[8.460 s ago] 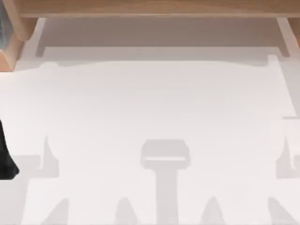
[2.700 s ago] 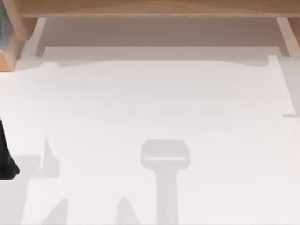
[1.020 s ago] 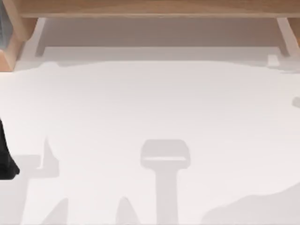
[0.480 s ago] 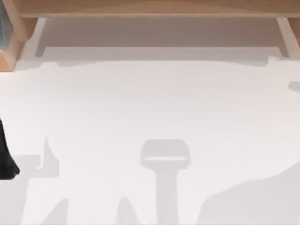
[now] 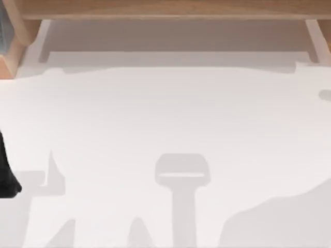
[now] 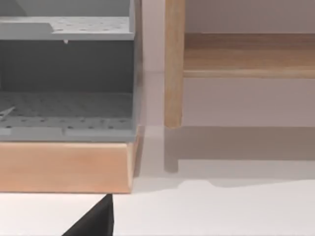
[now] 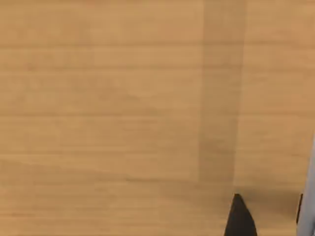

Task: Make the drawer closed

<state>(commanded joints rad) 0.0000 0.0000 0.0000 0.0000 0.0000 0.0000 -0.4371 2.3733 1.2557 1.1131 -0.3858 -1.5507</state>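
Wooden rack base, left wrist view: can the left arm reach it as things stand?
Probably yes: the wooden rack base faces the left gripper, with only bare white table between them.

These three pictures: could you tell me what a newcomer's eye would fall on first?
Most striking is the open rack in the left wrist view: a pale wood base below a grey perforated inside. Beside it stands a slim wooden leg of the frame. In the top view, the white table carries broad grey shadows, and the right wrist view looks straight at a wooden panel with a dark end effector fingertip near it.
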